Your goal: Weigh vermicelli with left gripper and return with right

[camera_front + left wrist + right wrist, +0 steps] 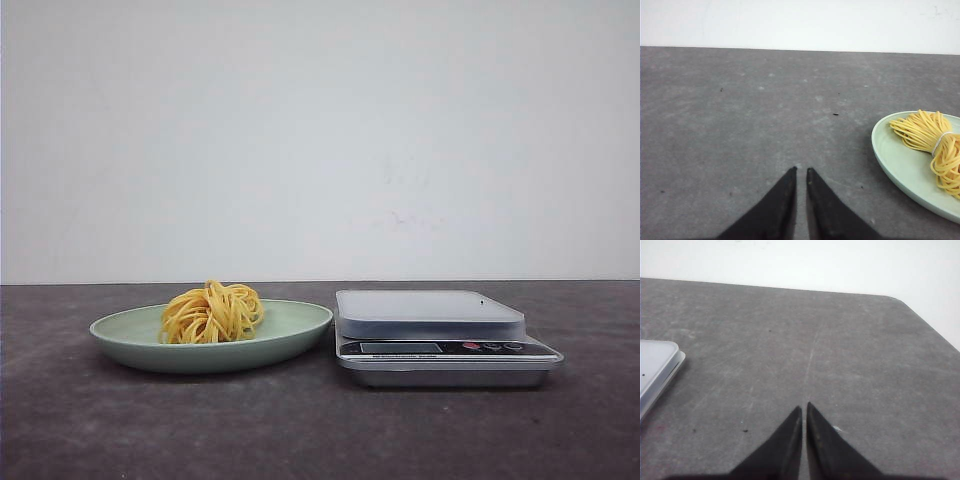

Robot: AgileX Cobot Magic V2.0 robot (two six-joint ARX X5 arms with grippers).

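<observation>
A bundle of yellow vermicelli (212,312) lies on a pale green plate (290,330) left of centre on the table. In the left wrist view the vermicelli (932,140) is tied with a white band and lies on the plate (900,165), off to one side of my left gripper (801,170). That gripper is shut with nothing in it, over bare table. A silver kitchen scale (435,330) stands right of the plate, its platform bare. My right gripper (804,406) is shut and holds nothing, with the scale's corner (657,365) at the view's edge. Neither gripper shows in the front view.
The table top (320,430) is dark grey, with a white wall behind it. In the right wrist view the table's rounded far corner (900,300) and its side edge show.
</observation>
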